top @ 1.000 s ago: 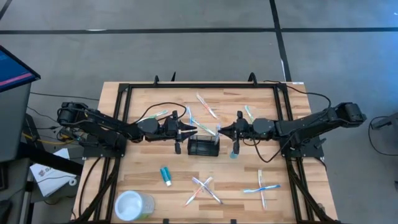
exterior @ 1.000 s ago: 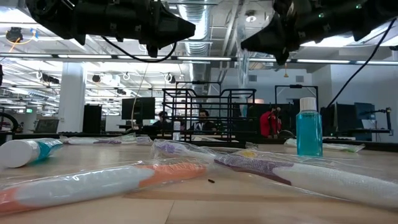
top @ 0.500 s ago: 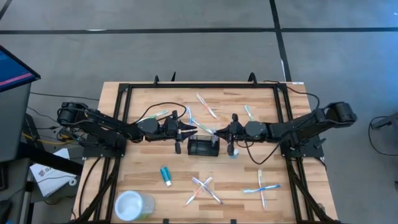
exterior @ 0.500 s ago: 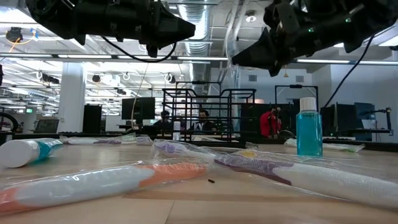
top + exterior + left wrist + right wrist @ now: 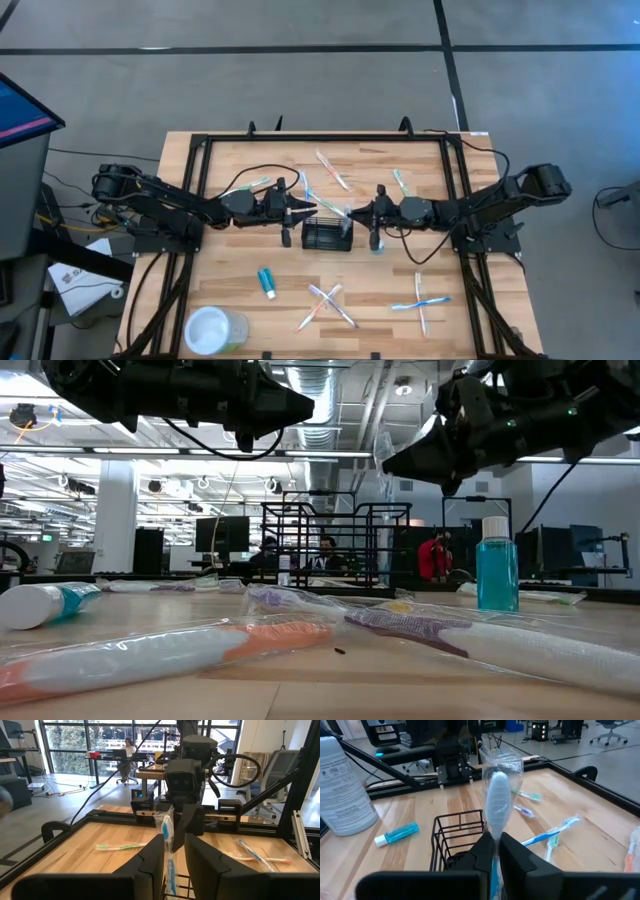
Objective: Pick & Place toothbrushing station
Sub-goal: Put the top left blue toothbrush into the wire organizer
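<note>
On the pale wooden desk (image 5: 230,300) the small black wire-mesh caddy (image 5: 326,236) stands near the middle, between the two arms. The left pincer (image 5: 312,209) hangs over its left edge, partly open and empty. The right pincer (image 5: 352,213) is over its right edge, with narrow jaws around a wrapped toothbrush (image 5: 497,800).

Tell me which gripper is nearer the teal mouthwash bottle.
Right. The right gripper hangs almost beside the teal mouthwash bottle, holding a wrapped toothbrush. The left gripper is across the black caddy, farther away.
</note>
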Tool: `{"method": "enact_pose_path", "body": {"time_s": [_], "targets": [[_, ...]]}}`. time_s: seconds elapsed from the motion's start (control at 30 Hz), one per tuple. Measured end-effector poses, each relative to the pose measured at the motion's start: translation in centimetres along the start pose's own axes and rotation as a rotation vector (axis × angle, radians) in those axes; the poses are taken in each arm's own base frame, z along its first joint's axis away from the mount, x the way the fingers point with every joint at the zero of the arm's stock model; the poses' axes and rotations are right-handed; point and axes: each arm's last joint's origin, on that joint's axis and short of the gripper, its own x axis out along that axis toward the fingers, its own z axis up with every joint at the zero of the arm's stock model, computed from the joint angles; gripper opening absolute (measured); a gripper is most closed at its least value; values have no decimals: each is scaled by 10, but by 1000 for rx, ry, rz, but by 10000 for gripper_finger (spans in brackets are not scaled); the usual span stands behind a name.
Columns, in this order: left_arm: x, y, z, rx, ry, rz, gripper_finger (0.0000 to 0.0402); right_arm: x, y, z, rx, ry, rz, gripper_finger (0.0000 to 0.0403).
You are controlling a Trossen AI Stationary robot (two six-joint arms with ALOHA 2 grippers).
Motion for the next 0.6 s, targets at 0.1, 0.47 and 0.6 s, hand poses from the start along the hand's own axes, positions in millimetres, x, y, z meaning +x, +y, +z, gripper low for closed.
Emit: {"method": "enact_pose_path", "body": {"time_s": [0.1, 0.47, 0.6], "targets": [[0, 0, 0, 0, 0, 0, 72, 0, 1, -1, -8, 11, 2, 37], [0, 0, 0, 0, 0, 12, 72, 0, 1, 0, -26, 1, 7, 80], [0, 0, -2, 5, 21, 13, 72, -1, 4, -1, -31, 2, 16, 111]]}}
